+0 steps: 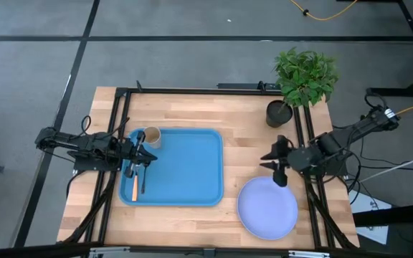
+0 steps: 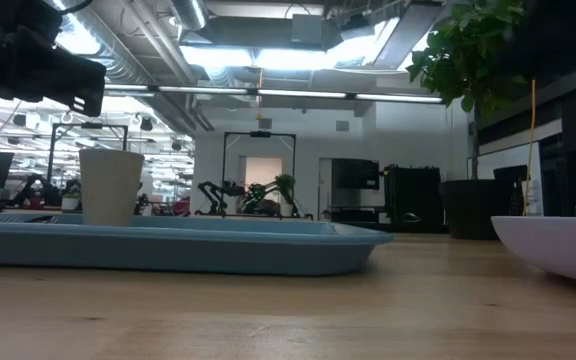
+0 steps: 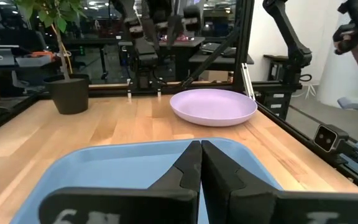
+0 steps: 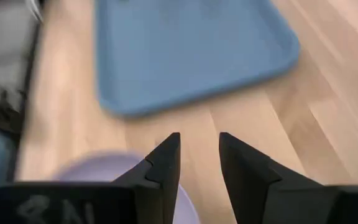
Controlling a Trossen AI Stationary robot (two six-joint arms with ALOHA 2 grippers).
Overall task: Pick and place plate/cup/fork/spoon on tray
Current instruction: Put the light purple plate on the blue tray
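I see the tray with the cup upright in its far left corner and the fork and spoon lying side by side along its left edge. My left gripper hangs over that edge, fingers pressed together, holding nothing. The plate sits on the table right of the tray. My right gripper hovers at its far rim, fingers slightly apart, empty.

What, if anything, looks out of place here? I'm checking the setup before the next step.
Nothing is spilled or damaged. The plate lies on the table beside the tray, which holds the upright cup, fork and spoon.
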